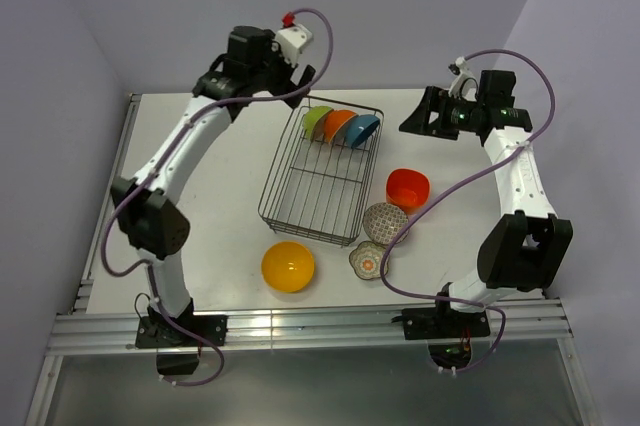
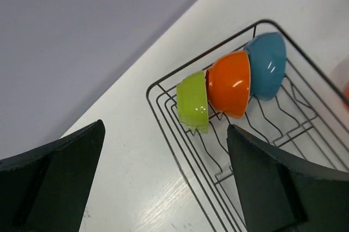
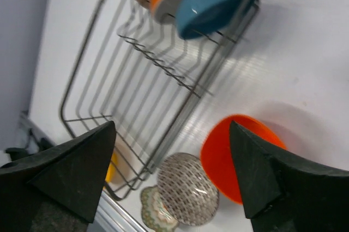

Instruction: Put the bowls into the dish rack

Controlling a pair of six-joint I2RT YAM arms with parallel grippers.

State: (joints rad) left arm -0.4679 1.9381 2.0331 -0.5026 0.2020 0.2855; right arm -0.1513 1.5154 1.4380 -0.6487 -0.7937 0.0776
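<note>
Presently mid-load. Counted three in dish rack (image 1: 318,186), on edge at its 12 o'clock end: green bowl (image 1: 317,122), orange bowl (image 1: 338,125), blue bowl (image 1: 362,129). Found left fingers (image 2: 54,183) wide, empty, at 11 o'clock; right fingers (image 3: 65,172) wide, empty, at 2. Logged loose on bench (image 1: 225,236): red bowl (image 1: 407,189) at 3, patterned bowl (image 1: 385,221) at 4, floral bowl (image 1: 368,260) at 5, yellow bowl (image 1: 288,266) at 6. Probably next: pinch red bowl's rim, stand it beside blue bowl.

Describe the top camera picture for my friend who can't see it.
A wire rack on a white table holds three bowls standing on edge at its far end: green, orange, blue. Four more, red, patterned, floral and yellow, sit on the table nearby. The left arm and right arm reach over the far side.
</note>
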